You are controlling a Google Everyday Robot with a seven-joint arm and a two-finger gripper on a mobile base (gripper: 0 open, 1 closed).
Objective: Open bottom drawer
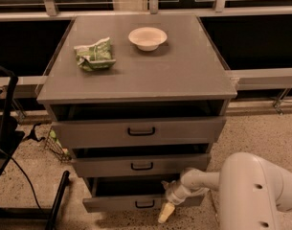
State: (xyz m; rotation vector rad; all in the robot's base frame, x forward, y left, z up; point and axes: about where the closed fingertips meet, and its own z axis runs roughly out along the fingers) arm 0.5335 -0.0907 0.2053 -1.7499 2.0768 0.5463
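The grey cabinet (136, 75) has three flat drawer fronts, all standing a little out. The bottom drawer (112, 203) is the lowest and shortest front, with a small black loop handle (144, 204). My gripper (167, 204) is at the right part of that drawer's front, just right of the handle. My white arm (253, 190) reaches it from the lower right. Whether the gripper touches the front cannot be told.
A white bowl (147, 37) and a green crumpled bag (95, 54) lie on the cabinet top. A black frame (6, 128) and cable stand at the left, with a black bar (57, 200) on the speckled floor. A window rail (260, 78) runs behind.
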